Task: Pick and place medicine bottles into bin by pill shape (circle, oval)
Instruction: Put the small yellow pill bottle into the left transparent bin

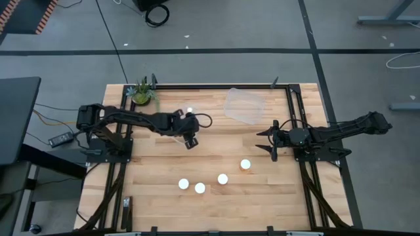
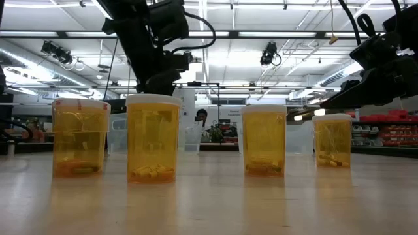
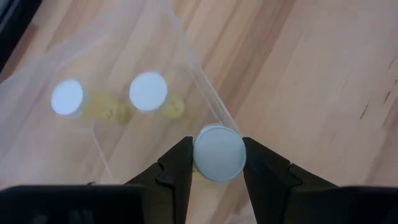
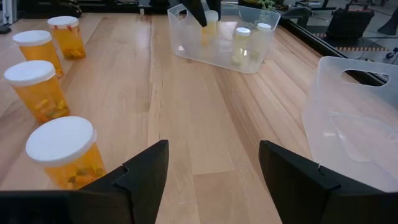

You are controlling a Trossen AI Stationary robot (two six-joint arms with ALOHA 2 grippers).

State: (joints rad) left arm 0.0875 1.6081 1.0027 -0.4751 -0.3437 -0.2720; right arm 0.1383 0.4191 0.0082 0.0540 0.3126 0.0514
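Note:
My left gripper (image 1: 191,139) is shut on a medicine bottle (image 3: 219,152) with a white cap and an amber body (image 4: 210,23). It hangs just over the wall of a clear bin (image 4: 186,46). Two more capped bottles (image 3: 67,98) (image 3: 148,91) stand inside that bin. Several bottles stand upright on the table's near half (image 1: 184,184) (image 1: 222,178) (image 1: 245,164). My right gripper (image 1: 271,141) waits open at the table's right, nothing between its fingers. My left gripper pinches the bottle at its white cap, one finger on either side of the cap's rim (image 3: 199,155). The fingers (image 3: 177,168) slant down from above. The bottle hangs upright below them, lifted clear, over the bin's rim (image 3: 211,102).
A second clear bin (image 1: 244,105) with a handle cut-out stands at the far right of the table, close to my right gripper (image 4: 214,174). A green potted plant (image 1: 142,94) sits at the far left corner. Bare wood lies between the bins and the standing bottles.

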